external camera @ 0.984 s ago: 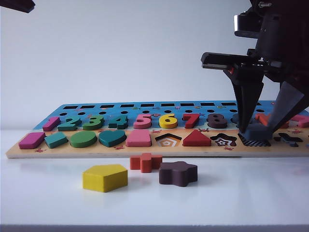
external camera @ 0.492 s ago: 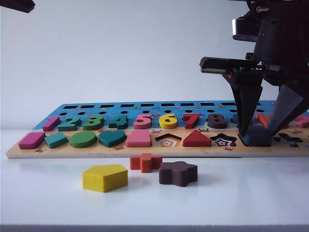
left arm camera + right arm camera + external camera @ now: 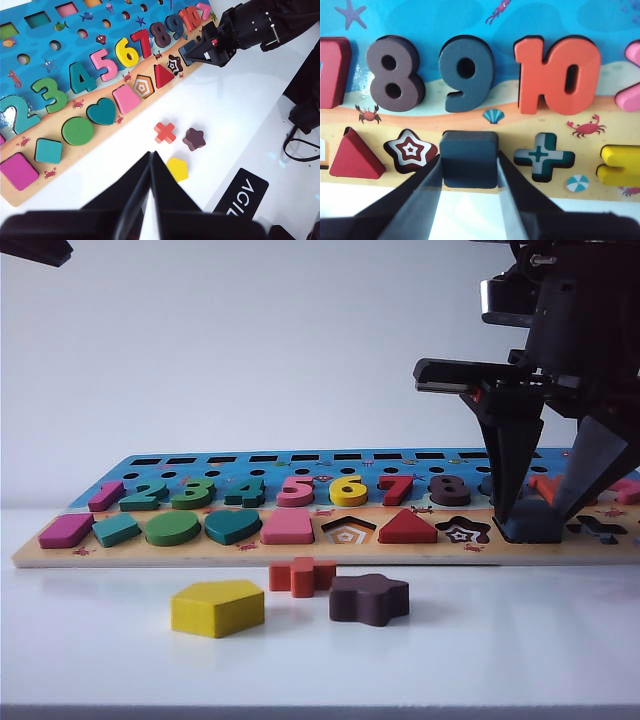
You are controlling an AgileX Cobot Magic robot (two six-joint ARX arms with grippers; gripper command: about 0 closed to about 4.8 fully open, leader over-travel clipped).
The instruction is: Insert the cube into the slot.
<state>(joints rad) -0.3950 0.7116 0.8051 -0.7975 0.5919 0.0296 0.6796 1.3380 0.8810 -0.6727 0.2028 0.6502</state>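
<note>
The cube (image 3: pixel 469 150), a flat dark navy block, lies in the square slot of the puzzle board (image 3: pixel 200 552), between the star cut-out (image 3: pixel 410 149) and the cross cut-out (image 3: pixel 543 155). It covers the slot's floor, so the checkered pattern is hidden. My right gripper (image 3: pixel 469 165) is shut on the cube, one finger on each side. In the exterior view this gripper (image 3: pixel 533 521) points down at the board's right end, with the cube (image 3: pixel 530 528) low between its fingertips. My left gripper (image 3: pixel 150 159) is shut on nothing and hovers over the white table, well away from the board.
Three loose blocks lie on the table in front of the board: a yellow pentagon (image 3: pixel 217 607), an orange-red cross (image 3: pixel 301 576) and a dark brown star (image 3: pixel 369 599). The pentagon cut-out (image 3: pixel 348 531) holds no piece. Coloured numbers and shapes fill the rest of the board.
The right gripper has lowered the cube from a tilt above the checkered floor down into the slot, and the floor is now hidden. The left gripper has not moved.
</note>
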